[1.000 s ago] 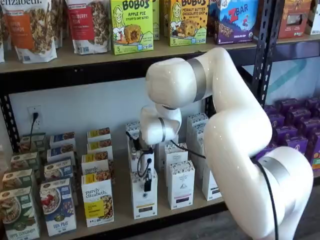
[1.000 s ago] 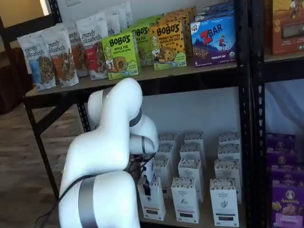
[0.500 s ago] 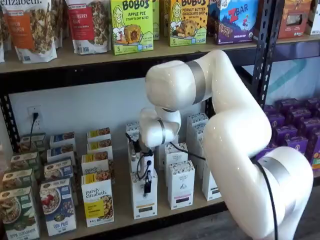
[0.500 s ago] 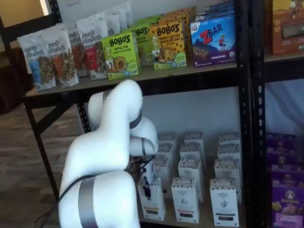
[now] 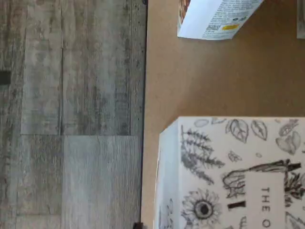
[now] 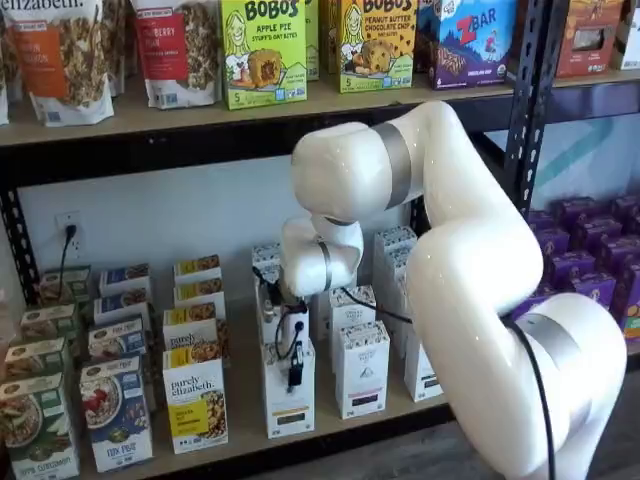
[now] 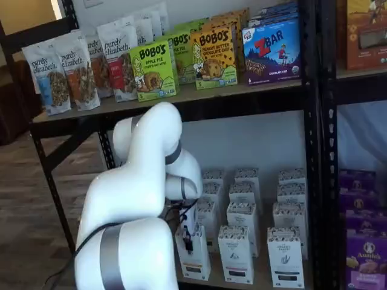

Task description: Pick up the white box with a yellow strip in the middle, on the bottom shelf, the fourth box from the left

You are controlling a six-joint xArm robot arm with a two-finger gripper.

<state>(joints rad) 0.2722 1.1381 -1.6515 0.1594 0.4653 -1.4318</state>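
Rack: black metal, two tan boards in both shelf views; upper board (image 6: 150,118) carries pouches and boxes, the bottom shelf (image 6: 240,395) carries cartons in rows running near to far.
Upper board, left to right: purely elizabeth pouches (image 6: 65,55), at least two across in this shelf view; green BOBO'S Apple Pie box (image 6: 263,50), one front face; yellow BOBO'S Peanut Butter box (image 6: 377,42), one front face; blue ZBAR box (image 6: 470,40), one front face. More stand behind; count unclear.
Bottom shelf, far left: two rows of colourful cereal cartons (image 6: 115,410), about four deep each.
Next row right: purely elizabeth boxes (image 6: 195,398) with yellow panel, four visible front to back.
The white box: (image 6: 289,390) front carton of its row on the bottom shelf, near the front rail, just right of the purely elizabeth row; yellow strip faint across its middle, dark label below. Also seen at (image 7: 194,252).
Gripper: (image 6: 295,372) black fingers seen side-on, down at the top front of the white box; cannot tell how far apart the fingers are or whether they grip it. In a shelf view it shows at (image 7: 187,240).
White cartons to the right: (image 6: 362,368) front one beside the white box, apart from it; three rows of alike cartons visible at (image 7: 236,254).
Far right bay: purple boxes (image 6: 590,260), many, uncounted.
Wrist view: speckled botanical carton top (image 5: 233,171) on tan board, close to the front edge; grey plank floor (image 5: 71,114) beyond.
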